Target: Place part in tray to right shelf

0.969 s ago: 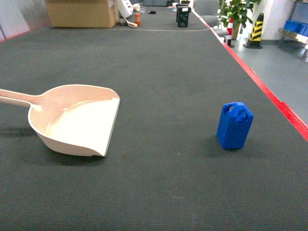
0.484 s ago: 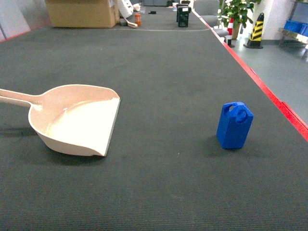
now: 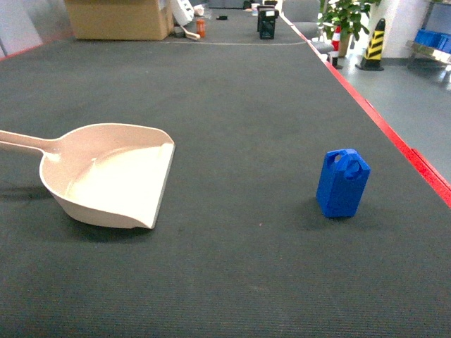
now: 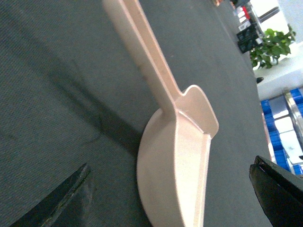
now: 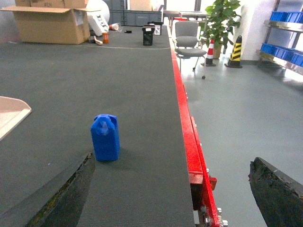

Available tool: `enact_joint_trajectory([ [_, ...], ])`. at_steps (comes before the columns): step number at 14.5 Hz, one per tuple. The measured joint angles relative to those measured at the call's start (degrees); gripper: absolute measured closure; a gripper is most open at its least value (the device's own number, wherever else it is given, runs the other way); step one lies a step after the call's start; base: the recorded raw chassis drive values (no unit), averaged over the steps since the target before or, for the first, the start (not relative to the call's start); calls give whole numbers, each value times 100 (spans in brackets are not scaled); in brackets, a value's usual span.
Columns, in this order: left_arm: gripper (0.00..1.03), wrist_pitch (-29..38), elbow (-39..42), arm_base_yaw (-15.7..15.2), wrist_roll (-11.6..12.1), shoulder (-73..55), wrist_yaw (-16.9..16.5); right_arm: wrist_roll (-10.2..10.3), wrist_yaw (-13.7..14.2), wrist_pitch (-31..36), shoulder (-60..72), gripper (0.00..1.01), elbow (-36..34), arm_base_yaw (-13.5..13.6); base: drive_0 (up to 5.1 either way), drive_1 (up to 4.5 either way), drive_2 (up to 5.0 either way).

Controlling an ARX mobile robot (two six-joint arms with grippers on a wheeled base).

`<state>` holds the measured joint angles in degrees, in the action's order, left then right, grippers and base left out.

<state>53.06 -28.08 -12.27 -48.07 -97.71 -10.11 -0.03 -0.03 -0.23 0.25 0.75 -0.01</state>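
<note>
Two open, empty grippers; the part [image 3: 343, 183] stands upright right of the tray [image 3: 113, 176], so you can grasp it.

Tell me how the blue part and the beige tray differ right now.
The part is bright blue, the tray pale beige. The part stands upright and compact; the tray lies low, wide and empty, with a long handle. The part sits right, near the table's red edge; the tray left. Both rest ungripped on the dark mat.

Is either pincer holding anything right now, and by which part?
Nothing is held. The blue part and the tray both rest free on the table.
</note>
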Motion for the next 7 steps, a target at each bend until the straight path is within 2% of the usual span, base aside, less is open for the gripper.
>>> enact_joint_trajectory([
  [3,5,0,31,-26,0,15,22,0,0,-2,0,3,0,0,0,0,0],
  [5,5,824,-61,-20,-361,-258,-411,0,0,2,0,3,0,0,0,0,0],
  [7,5,511,-708,20,-481,-750,-461,0,0,0,0,3,0,0,0,0,0],
])
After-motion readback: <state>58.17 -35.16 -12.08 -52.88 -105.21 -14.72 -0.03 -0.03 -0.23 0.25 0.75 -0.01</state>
